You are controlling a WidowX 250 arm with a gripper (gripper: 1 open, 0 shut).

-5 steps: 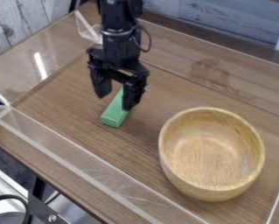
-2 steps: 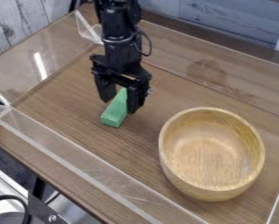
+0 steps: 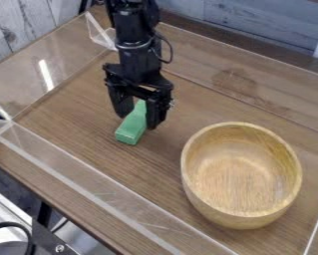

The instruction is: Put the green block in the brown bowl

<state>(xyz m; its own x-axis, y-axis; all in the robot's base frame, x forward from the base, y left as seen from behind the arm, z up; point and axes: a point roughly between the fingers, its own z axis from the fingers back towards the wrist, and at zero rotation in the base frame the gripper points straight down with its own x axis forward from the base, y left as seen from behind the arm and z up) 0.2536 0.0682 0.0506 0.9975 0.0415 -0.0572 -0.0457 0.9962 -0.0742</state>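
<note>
The green block (image 3: 130, 127) lies flat on the wooden table, left of centre, a small bright green bar. My black gripper (image 3: 138, 110) hangs straight down over its far end, open, with one finger on each side of the block's upper part. The fingertips sit low, close to the table, and hide part of the block. The brown bowl (image 3: 241, 174), a large light-tan wooden bowl with nothing in it, stands to the right and nearer the front, well apart from the block.
A clear acrylic wall (image 3: 68, 174) runs along the front and left of the table. A grey plank wall stands behind at the upper left.
The gripper has come down a little over the block and now straddles it. Block and bowl have not moved.
</note>
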